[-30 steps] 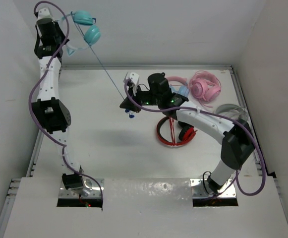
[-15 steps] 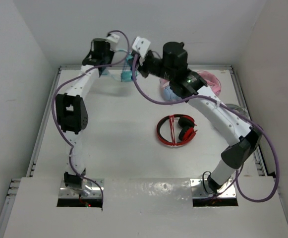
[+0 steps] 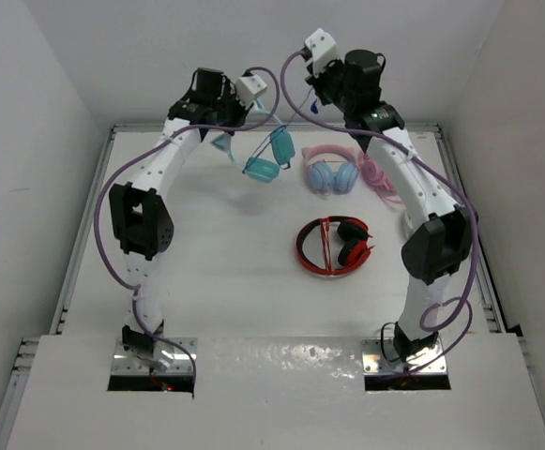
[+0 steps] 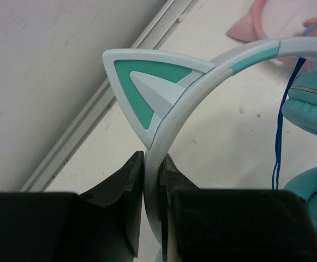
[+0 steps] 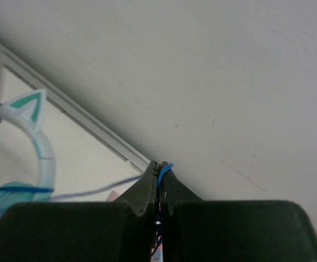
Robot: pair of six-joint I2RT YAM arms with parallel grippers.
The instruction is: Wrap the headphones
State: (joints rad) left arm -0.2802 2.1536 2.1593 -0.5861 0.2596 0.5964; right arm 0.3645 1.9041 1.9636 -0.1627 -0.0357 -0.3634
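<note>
The teal headphones [image 3: 267,155] hang in the air over the back of the table. My left gripper [image 3: 227,127] is shut on their pale mint headband [image 4: 202,71], just below a cat ear [image 4: 147,87], with the fingers [image 4: 120,185] pressed on both sides. The teal cups [image 4: 311,109] hang to the right with thin blue cable [image 4: 278,142] lying across them. My right gripper [image 3: 314,101] is raised near the back wall. It is shut on the blue cable [image 5: 165,166], which runs from the jaws to the headphones [image 5: 30,106] at the left.
A pink-banded pair with blue cups [image 3: 333,173] and an all-pink pair [image 3: 380,173] lie at the back right. A red and black pair [image 3: 333,246] lies mid-table. The back wall [image 5: 229,82] is close in front of my right gripper.
My left arm swung from the far left to the back middle, carrying the headphones. My right arm rose from mid-table to the back wall, holding the cable.
</note>
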